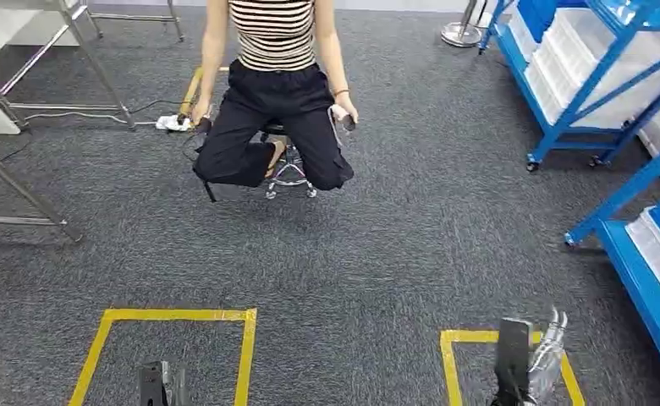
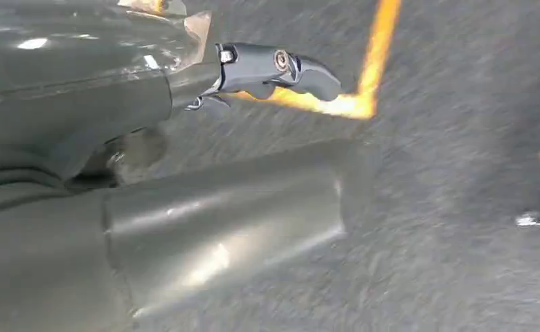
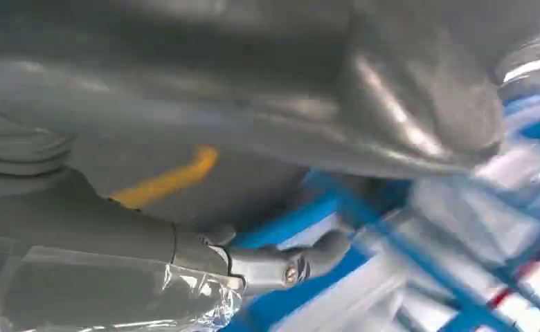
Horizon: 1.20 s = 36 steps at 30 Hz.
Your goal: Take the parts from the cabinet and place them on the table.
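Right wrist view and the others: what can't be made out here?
- Right hand: motion blur; whether it holds anything is unclear.
- Left hand: cut off by the head view's lower edge.
- Blue rack: bin contents too small, cropped at the edge.

Grey carpet [image 1: 411, 254], yellow tape squares [image 1: 246, 355], blue shelving [image 1: 593, 80] right

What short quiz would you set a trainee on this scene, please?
1. True or false: the person sits on a stool, facing the robot.
2. In the head view, the blue racks stand: A) on the left, B) on the right, C) behind the person.
3. Fill in: the squares on the grey carpet are marked with ___ tape.
Key: 1 true; 2 B; 3 yellow.
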Motion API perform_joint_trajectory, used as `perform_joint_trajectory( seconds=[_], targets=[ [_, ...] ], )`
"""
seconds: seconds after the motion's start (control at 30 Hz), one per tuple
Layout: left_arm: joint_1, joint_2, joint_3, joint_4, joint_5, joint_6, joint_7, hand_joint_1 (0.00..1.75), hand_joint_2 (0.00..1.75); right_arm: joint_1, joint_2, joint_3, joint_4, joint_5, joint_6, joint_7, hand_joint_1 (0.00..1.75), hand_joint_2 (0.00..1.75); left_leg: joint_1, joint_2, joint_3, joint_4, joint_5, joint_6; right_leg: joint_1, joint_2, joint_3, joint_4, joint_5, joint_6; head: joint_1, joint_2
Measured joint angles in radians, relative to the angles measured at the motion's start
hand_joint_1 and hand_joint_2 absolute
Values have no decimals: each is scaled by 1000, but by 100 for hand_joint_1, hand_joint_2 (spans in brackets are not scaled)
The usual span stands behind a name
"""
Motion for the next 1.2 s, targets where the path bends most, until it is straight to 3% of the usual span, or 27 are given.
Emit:
perform_joint_trajectory(
  seconds=[0.07,0.1,0.13,0.17,0.23,0.27,0.3,0.33,0.37,0.4,0.43,0.53,0.57,0.6,0.63,0.67,0.73,0.77,0.8,0.83,0.87,0.9,0.93,1.07,1.1,1.17,1.2],
  targets=[
    [0,-1,3,20,6,-3,2,0,0,-40,-27,-34,170,5,-22,-29,0,0,0,13,5,-2,-3,-13,-1,18,3,-13,6,-13,1,0],
    [-2,3,6,26,7,-5,2,0,0,-54,-30,-42,233,5,-22,-33,0,0,6,-31,0,11,-18,-19,-14,28,15,-19,11,-18,1,0],
    [-4,5,11,37,7,-7,2,0,0,-74,-37,-48,293,9,-22,-36,0,0,7,-81,-17,59,-54,-20,-17,37,14,-19,16,-25,-1,0],
    [-3,9,14,47,12,-8,8,0,0,-91,-39,-51,342,27,-25,-15,0,0,7,-107,-49,134,-97,-22,-17,52,13,-19,16,-25,-5,0],
    [-2,16,27,68,47,-20,54,0,0,-116,-43,-50,446,99,-25,105,0,0,6,-119,-117,277,-158,-26,-17,78,12,-18,16,-25,-12,0],
    [0,19,42,80,82,-46,87,0,0,-119,-47,-54,504,88,-3,161,0,0,7,-120,-134,303,-156,-27,-16,92,13,-17,15,-25,-13,0],
    [5,24,63,93,127,-78,121,0,0,-119,-50,-69,565,48,44,209,0,0,7,-121,-124,272,-125,-25,-16,106,15,-16,14,-26,-12,0],
    [11,29,84,104,168,-87,152,0,0,-116,-54,-89,614,4,97,271,0,0,7,-123,-96,211,-84,-23,-17,120,17,-15,13,-26,-13,0],
    [21,38,114,118,216,-63,198,0,0,-106,-55,-120,666,-38,144,383,0,0,10,-137,-46,103,-24,-22,-18,135,21,-13,10,-22,-12,0],
    [31,43,142,132,250,-25,234,0,0,-93,-55,-139,699,-42,145,477,0,0,14,-177,-10,25,9,-22,-19,145,21,-9,5,-17,-13,0],
    [45,45,171,149,280,47,283,0,0,-73,-54,-159,734,-53,137,583,0,0,17,-220,2,9,-11,-21,-13,153,15,-4,2,-12,-13,0],
    [75,47,265,171,353,245,373,0,0,-38,-40,-214,801,-78,130,669,0,0,5,-184,0,10,-11,-12,-23,190,1,-1,6,-1,-10,0],
    [85,46,289,175,351,273,381,0,0,-33,-33,-224,821,-72,126,689,0,0,8,-168,2,5,-7,-4,-22,205,-5,-2,7,5,-9,0],
    [88,43,303,176,339,282,397,0,0,-32,-31,-230,836,-63,121,709,0,0,12,-151,6,-5,-1,5,-25,184,-14,15,-5,5,-10,0],
    [89,42,306,180,323,284,414,0,0,-32,-22,-233,845,-52,115,724,0,0,10,-146,9,-9,-1,12,-19,132,-32,52,-26,2,-2,0],
    [91,39,309,185,309,287,428,0,0,-36,-17,-235,853,-46,112,732,0,0,7,-131,8,-9,0,17,-18,91,-77,141,-66,-2,6,0],
    [91,34,316,192,303,292,439,0,0,-43,-9,-237,868,-39,112,738,0,0,2,-97,7,-9,-1,18,-21,69,-161,317,-130,-6,8,0],
    [92,33,318,194,300,292,443,0,0,-43,-8,-239,873,-37,112,739,0,0,0,-81,7,-9,-1,18,-21,66,-178,360,-140,0,8,0],
    [93,33,318,197,299,293,443,0,0,-42,-7,-240,877,-37,112,741,0,0,-1,-68,8,-9,-1,18,-21,64,-166,342,-130,7,8,0],
    [92,33,318,198,299,293,445,0,0,-40,-7,-242,881,-37,112,742,0,0,-1,-57,8,-9,-1,18,-21,61,-125,274,-103,15,8,0],
    [92,32,318,198,299,293,446,0,0,-40,-7,-243,884,-37,112,744,0,0,-2,-45,10,-9,-1,18,-19,51,-60,161,-67,20,9,0],
    [92,30,319,199,299,293,446,0,0,-41,-9,-243,886,-37,112,744,0,0,-2,-35,12,-9,-2,17,-13,20,5,56,-39,18,9,0],
    [91,29,318,199,299,293,446,0,0,-46,-9,-243,886,-37,112,744,0,0,-6,-26,16,-7,-3,14,-3,-41,41,-13,-35,1,11,0],
    [87,23,319,200,297,293,451,0,0,-49,-9,-243,893,-30,112,743,0,0,-3,16,27,-13,-3,-8,3,2,32,-12,-20,-20,9,0],
    [87,23,319,200,284,288,453,0,0,-49,-9,-242,895,-10,112,731,0,0,-2,12,24,-6,-12,-14,-18,18,49,-28,-6,-29,12,0],
    [90,25,315,200,256,269,448,0,0,-46,-14,-231,895,40,107,688,0,0,4,-91,-9,85,-80,-24,-16,36,46,-28,1,-35,6,0],
    [92,25,313,201,245,259,438,0,0,-47,-15,-226,895,51,93,657,0,0,6,-111,-48,173,-128,-29,-16,49,44,-28,2,-38,4,0]
  ],
)
